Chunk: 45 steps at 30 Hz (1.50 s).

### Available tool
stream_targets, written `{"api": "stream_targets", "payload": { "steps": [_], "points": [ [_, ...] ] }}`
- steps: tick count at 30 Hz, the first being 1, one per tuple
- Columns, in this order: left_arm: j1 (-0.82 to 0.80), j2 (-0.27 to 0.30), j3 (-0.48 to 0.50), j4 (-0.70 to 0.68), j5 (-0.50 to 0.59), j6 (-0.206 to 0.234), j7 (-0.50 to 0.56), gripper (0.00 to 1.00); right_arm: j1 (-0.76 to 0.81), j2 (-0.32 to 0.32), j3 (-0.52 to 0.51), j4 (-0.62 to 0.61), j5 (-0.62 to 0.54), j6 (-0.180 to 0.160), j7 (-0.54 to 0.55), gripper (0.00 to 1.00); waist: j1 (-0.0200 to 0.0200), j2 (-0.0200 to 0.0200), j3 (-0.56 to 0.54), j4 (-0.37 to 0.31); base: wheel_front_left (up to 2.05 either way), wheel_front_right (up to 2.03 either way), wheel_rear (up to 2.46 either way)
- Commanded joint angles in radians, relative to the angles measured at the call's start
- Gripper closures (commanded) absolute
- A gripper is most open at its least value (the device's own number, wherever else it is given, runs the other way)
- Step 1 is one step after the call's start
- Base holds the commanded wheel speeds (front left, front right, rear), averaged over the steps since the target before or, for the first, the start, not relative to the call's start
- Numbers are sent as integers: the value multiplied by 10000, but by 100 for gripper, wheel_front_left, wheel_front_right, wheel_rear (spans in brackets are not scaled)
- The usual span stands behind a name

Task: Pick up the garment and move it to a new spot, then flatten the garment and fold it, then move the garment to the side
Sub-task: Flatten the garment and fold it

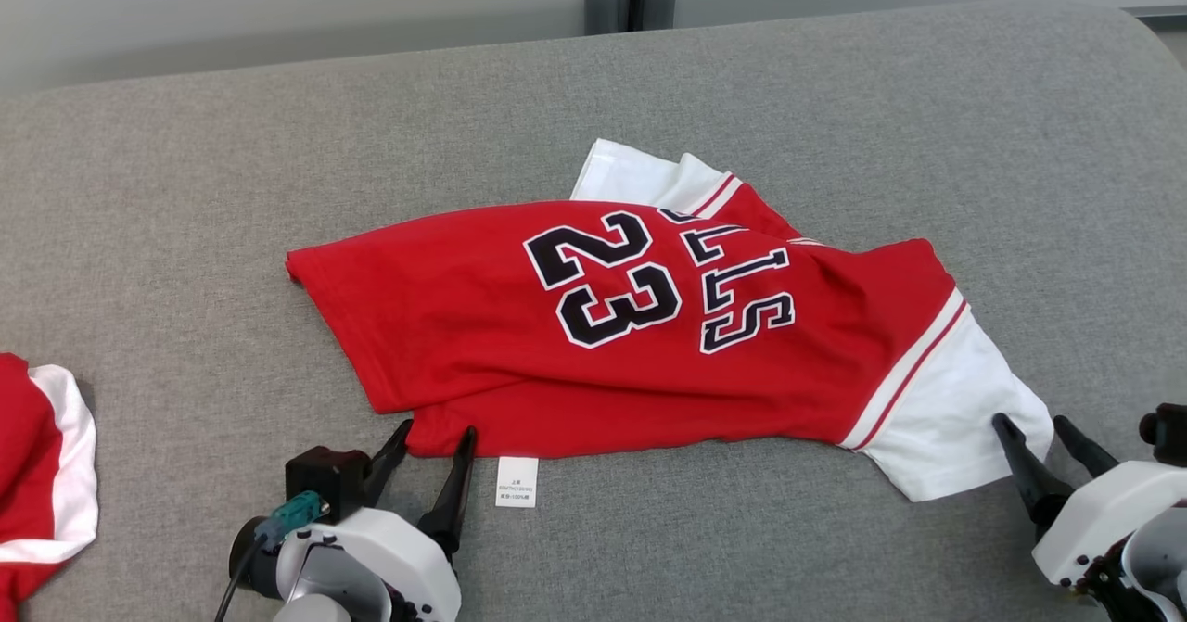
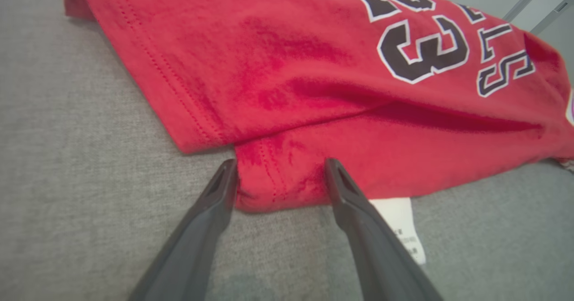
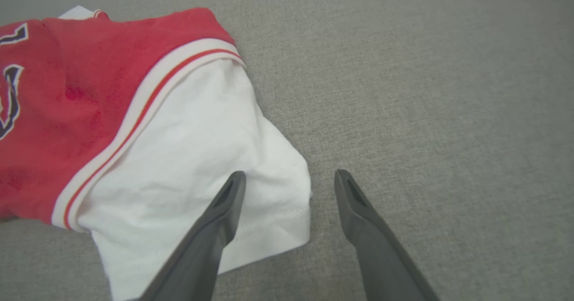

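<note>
Garment (image 1: 519,325): red short-sleeved jersey with white sleeves and red-and-white striped trim. It bears "23" and black, white-edged lettering, and it is creased, with a fold along its near side.
Place: middle of the grey fabric-covered counter (image 1: 835,94), hem leftward, one white sleeve rightward.
Care label (image 1: 516,481): white, poking out from under the near edge.
Left fingers (image 1: 454,488): apart, tips either side of the near hem corner.
Right fingers (image 1: 1020,464): apart, one tip over the sleeve's edge, the other over bare counter.
Other cloth (image 1: 37,474): red and white, at the left edge.
</note>
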Motion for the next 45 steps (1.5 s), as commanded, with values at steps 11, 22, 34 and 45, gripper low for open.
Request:
{"api": "stream_targets", "payload": {
  "steps": [11, 22, 34, 45],
  "points": [
    [-230, 77, -387, 455, -270, 151, 1136, 0, -440, -241, 926, 537, 805, 5, -2, 0, 0, 0, 84, 33, 0, 0, 0],
    [212, 272, -427, -662, -391, 461, 1687, 100, -621, -700, 1875, 536, 1535, 5, -401, 100, 0, 0, 4, 147, 0, 0, 0],
    [1029, 1004, 101, -3424, -897, 639, 2440, 100, -219, -1496, 1416, -1019, 2414, 3, -976, 100, 0, 0, -575, 272, 0, 0, 0],
    [2203, 1891, 148, -6873, -2141, 416, 5067, 100, 1066, -2042, 254, -3755, 2934, 5, -434, 100, 0, 0, -927, 367, 0, 0, 0]
  ]
}}
